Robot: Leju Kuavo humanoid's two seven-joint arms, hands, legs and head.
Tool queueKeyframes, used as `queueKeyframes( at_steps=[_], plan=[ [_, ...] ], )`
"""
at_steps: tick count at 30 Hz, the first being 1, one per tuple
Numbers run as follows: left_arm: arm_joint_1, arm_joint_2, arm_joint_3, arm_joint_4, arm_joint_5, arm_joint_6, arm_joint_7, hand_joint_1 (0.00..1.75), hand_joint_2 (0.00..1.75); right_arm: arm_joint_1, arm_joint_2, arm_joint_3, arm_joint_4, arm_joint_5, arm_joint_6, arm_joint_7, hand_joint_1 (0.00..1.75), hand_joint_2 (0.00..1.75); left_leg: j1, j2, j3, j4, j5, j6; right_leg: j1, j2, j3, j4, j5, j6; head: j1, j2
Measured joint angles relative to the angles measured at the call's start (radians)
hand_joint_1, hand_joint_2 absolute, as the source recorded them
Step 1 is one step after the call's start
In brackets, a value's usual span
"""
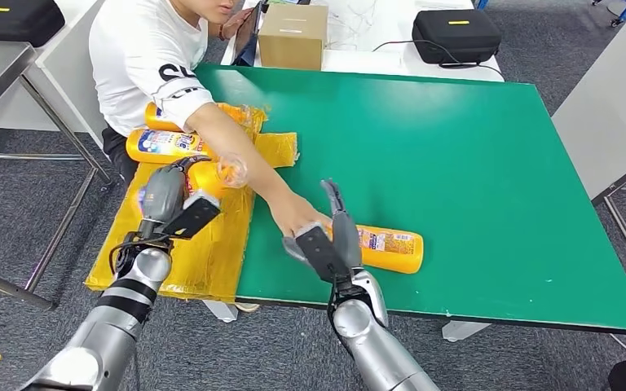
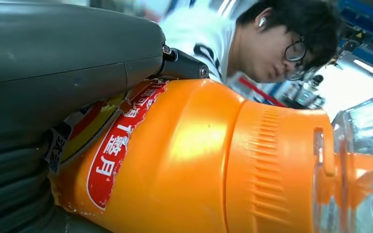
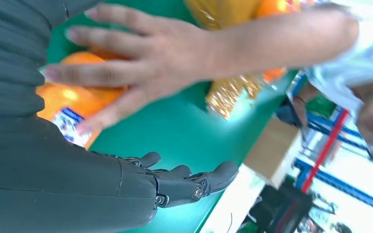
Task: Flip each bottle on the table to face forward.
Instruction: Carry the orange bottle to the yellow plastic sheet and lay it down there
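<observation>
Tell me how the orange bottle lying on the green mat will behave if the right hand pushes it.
The orange bottle lies on its side with a rounded body, so it probably rolls rather than slides. Its glossy plastic looks slippery on the green mat. A person's hand rests on it, likely steadying it for now.

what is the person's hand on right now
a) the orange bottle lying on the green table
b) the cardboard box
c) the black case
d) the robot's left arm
a: the person's hand rests on the orange bottle lying on the green table, beside the robot's open right hand.
</observation>
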Motion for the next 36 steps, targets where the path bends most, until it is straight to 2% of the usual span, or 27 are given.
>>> queueKeyframes(
  at_steps=[6, 12, 17, 23, 27, 36],
  plan=[
    [-0.052, 0.049, -0.043, 0.164, -0.220, 0.074, 0.053, 1.75, 1.75, 0.034, -0.014, -0.033, -0.096, -0.076, 0.016, -0.026, 0.00, 1.75, 0.000, 0.001, 0.000, 0.000, 0.000, 0.000, 0.000, 0.000, 0.000, 0.000, 0.000, 0.000, 0.000, 0.000],
    [-0.106, 0.129, -0.183, 0.348, -0.493, -0.053, 0.150, 1.75, 1.75, 0.048, -0.036, -0.049, -0.166, -0.117, 0.048, -0.052, 0.00, 1.75, 0.000, 0.001, 0.000, 0.000, 0.000, 0.000, 0.000, 0.000, 0.000, 0.000, 0.000, 0.000, 0.000, 0.000],
    [-0.159, 0.156, -0.264, 0.422, -0.520, -0.087, 0.151, 1.75, 1.75, 0.049, -0.043, -0.051, -0.186, -0.122, 0.062, -0.053, 0.00, 1.75, 0.000, -0.001, 0.001, 0.000, 0.000, 0.000, 0.000, 0.000, 0.002, 0.000, 0.000, 0.000, 0.000, 0.000],
    [-0.170, 0.158, -0.292, 0.453, -0.501, -0.062, 0.122, 1.74, 1.75, 0.049, -0.048, -0.052, -0.194, -0.121, 0.074, -0.054, 0.00, 1.75, 0.000, 0.000, 0.003, 0.000, 0.000, 0.000, 0.000, 0.000, 0.003, 0.000, 0.000, 0.000, 0.000, 0.000],
    [-0.168, 0.158, -0.295, 0.461, -0.484, -0.024, 0.103, 0.02, 1.75, 0.048, -0.048, -0.051, -0.194, -0.120, 0.081, -0.054, 0.00, 1.75, 0.000, 0.000, 0.004, 0.000, 0.000, 0.000, 0.000, 0.000, 0.004, 0.000, 0.000, 0.000, 0.000, 0.000],
    [-0.155, 0.153, -0.284, 0.466, -0.422, 0.024, 0.070, 0.00, 1.75, 0.043, -0.049, -0.043, -0.190, -0.095, 0.095, -0.030, 0.00, 1.75, 0.000, 0.000, 0.004, 0.000, 0.000, 0.000, 0.000, 0.000, 0.004, 0.000, 0.000, 0.000, 0.000, 0.000]
  ],
)
